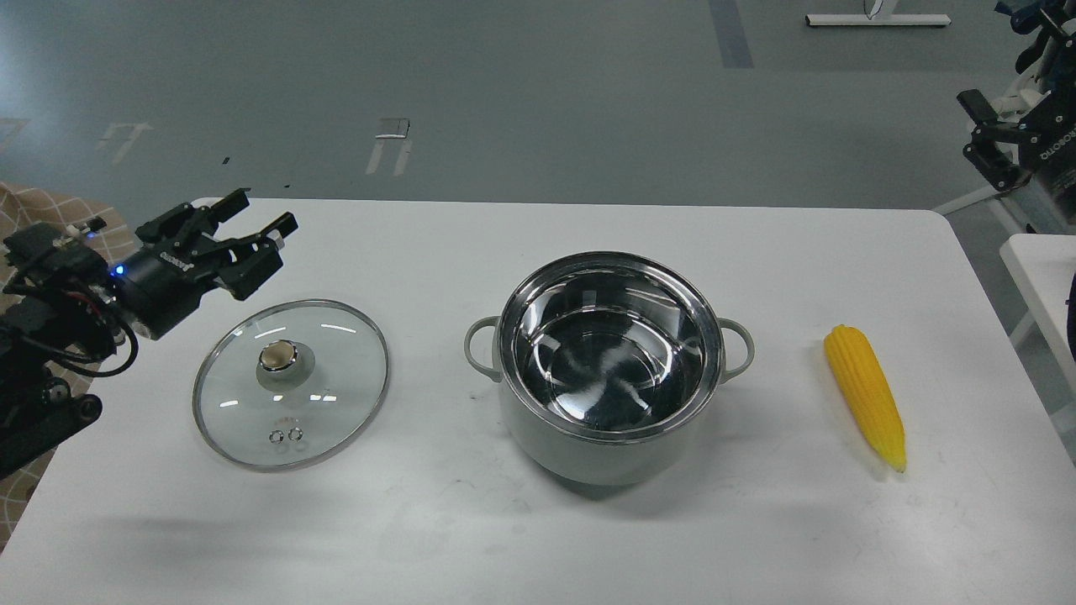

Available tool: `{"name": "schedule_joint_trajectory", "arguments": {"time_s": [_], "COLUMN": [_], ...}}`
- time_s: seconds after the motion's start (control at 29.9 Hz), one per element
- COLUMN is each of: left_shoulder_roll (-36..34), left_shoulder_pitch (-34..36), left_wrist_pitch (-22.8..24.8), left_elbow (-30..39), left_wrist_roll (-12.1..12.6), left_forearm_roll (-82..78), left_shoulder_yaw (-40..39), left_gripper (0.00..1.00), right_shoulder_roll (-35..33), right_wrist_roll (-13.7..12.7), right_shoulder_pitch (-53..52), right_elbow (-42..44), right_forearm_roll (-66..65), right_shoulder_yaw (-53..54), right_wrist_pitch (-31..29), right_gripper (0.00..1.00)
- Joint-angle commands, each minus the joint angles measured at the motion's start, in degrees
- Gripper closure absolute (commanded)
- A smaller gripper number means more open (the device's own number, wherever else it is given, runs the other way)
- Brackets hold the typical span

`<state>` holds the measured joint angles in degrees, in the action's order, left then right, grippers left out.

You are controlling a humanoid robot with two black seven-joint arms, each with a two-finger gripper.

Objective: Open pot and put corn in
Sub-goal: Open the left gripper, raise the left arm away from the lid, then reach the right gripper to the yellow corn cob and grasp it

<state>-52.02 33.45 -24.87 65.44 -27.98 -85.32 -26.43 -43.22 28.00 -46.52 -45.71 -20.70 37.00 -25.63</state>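
One pot [609,370], one lid [291,382], one corn [866,397]; left fingers [282,225] apart.

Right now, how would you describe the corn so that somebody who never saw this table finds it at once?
Start at the white table and find the open pot near its middle. To the pot's right, apart from it, lies the corn, flat, with its pointed tip toward the near edge. It is the only bright yellow thing there; the glass lid lies on the pot's other side.

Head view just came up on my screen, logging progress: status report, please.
Left end effector open, empty, hovering behind round glass lid lying on white table. Right end effector in view at top right. Round grey-green steel pot open, empty. Yellow tapered corn cob right of pot, path unobstructed.
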Motion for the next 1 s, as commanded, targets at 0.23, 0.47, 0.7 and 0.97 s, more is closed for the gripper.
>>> {"name": "schedule_joint_trajectory", "arguments": {"time_s": [0.23, 0.47, 0.7, 0.97], "left_shoulder_roll": [7.71, 12.55, 14.93, 15.1], "left_shoulder_pitch": [12.16, 14.19, 14.19, 13.93], "left_wrist_pitch": [17.46, 31.27, 36.56, 37.97], "left_elbow": [3.38, 3.46, 3.81, 5.05], "left_wrist_roll": [-0.02, -0.02, 3.37, 3.28], "left_forearm_roll": [34.48, 54.11, 54.56, 54.56], "left_shoulder_yaw": [-0.63, -8.52, -13.82, -13.82], "left_gripper": [0.05, 0.03, 0.03, 0.03], "right_shoulder_roll": [-15.12, -18.13, -15.06, -13.3], "right_wrist_roll": [0.0, 0.0, 0.0, 0.0], "right_shoulder_pitch": [1.43, 7.74, 14.96, 14.35], "right_elbow": [-12.28, -18.37, -16.88, -17.31], "right_forearm_roll": [-36.91, -57.84, -74.48, -78.36], "right_shoulder_yaw": [-0.87, -2.2, -2.2, -2.2], "right_wrist_pitch": [0.05, 0.75, 6.55, 7.26], "right_gripper": [0.0, 0.0, 0.0, 0.0]}}
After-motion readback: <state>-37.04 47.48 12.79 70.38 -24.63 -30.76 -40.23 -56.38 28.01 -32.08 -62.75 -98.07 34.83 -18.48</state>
